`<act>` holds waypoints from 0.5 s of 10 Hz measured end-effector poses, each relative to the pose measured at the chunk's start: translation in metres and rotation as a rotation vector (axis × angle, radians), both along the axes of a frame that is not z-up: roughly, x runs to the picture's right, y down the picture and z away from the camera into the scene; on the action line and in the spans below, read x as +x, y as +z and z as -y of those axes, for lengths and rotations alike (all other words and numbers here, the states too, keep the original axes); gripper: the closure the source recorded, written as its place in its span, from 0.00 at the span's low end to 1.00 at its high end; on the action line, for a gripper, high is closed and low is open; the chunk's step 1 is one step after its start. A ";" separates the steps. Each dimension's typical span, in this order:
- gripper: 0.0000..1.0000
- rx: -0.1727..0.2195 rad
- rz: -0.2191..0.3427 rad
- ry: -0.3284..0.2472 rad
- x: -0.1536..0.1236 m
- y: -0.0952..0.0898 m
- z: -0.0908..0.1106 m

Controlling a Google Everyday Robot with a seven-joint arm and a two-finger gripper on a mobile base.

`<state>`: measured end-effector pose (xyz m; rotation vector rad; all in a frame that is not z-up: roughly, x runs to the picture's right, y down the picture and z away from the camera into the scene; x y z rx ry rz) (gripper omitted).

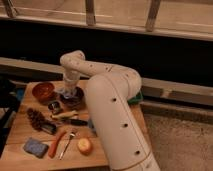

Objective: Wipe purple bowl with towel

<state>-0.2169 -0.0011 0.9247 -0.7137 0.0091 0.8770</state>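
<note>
Nearest you, a thick blue rectangular pad [35, 147], a long orange stick-shaped piece [56, 144] and a round yellow-orange fruit [84, 145] line the front edge of the wooden tabletop [22, 134], and the bulky white arm [112, 115] covers its other end. A brown pine cone [36, 119] and dark utensils [70, 121] crowd the middle. Farther back, the round deep purple bowl [76, 98] sits just beside the orange-red bowl [43, 91], with your gripper [67, 90] down in it, fingers closed tight on the blue-grey cloth towel [64, 93].

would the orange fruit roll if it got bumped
Probably: the fruit looks round and sits loose on the flat table. Near the front edge, it might fall. The pincer, shut on the towel, is at the purple bowl.
</note>
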 end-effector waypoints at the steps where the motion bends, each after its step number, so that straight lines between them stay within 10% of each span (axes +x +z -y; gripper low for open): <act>1: 1.00 -0.011 0.024 -0.011 -0.005 -0.009 -0.007; 5: 1.00 -0.075 0.007 -0.056 0.018 -0.028 -0.029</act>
